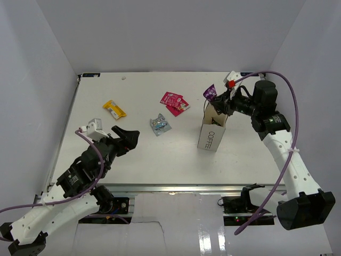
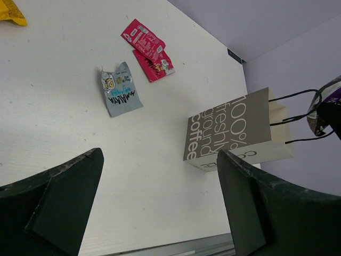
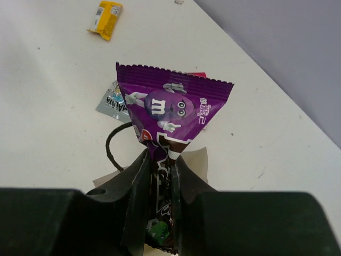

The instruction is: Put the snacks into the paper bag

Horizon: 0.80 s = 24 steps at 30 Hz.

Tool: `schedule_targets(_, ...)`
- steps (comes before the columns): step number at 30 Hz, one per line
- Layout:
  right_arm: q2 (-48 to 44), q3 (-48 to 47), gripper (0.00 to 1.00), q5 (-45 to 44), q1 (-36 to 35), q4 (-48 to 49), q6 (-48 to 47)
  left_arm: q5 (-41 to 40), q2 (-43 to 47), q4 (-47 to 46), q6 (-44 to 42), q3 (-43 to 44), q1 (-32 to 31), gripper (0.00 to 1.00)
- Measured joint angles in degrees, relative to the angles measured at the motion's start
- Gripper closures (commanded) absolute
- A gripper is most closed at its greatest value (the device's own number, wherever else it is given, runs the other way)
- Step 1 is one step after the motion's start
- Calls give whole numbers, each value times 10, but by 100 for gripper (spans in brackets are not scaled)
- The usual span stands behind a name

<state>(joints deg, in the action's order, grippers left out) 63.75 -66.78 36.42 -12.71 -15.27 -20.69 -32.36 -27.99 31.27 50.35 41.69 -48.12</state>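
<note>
While the small shiny purple wrapped packet [image 3: 171,109] sits pinched around its middle, the right gripper [image 3: 160,160] is clenched on it, holding it just over the open mouth of the small white upright paper bag [image 1: 212,133]. The bag stands at the right of the white table [image 1: 149,160]. The packet is held above the opening, not inside, probably so it drops straight in on release. Something dark brown shows between the fingers too; it's unclear whether that is a separate wrapper.

Loose snacks lie left of the bag: a silver-blue flat packet [image 1: 160,125] nearest, two overlapping red-pink packets [image 1: 175,102] behind it, and a yellow packet [image 1: 114,109] farther left.

The left gripper [image 1: 128,136] hangs near the table's front left, jaws spread wide, grasping nothing, likely placed for a next pick.
</note>
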Motion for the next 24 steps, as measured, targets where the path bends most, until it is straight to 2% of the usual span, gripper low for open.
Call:
schedule_targets(7, 10, 40, 70, -1, 4, 34, 14, 3, 12, -1, 0, -5, 0, 2)
schedule_targets(13, 13, 42, 54, 0, 4, 53, 12, 5, 12, -1, 1, -7, 0, 2)
schedule_targets(16, 13, 48, 51, 2, 4, 56, 10, 5, 8, -1, 1, -7, 0, 2)
schedule_targets(23, 8, 48, 45, 12, 4, 59, 10, -6, -63, 0, -3, 15, 0, 2)
schedule_targets(24, 6, 47, 39, 13, 4, 58, 10, -10, -76, 0, -3, 22, 0, 2)
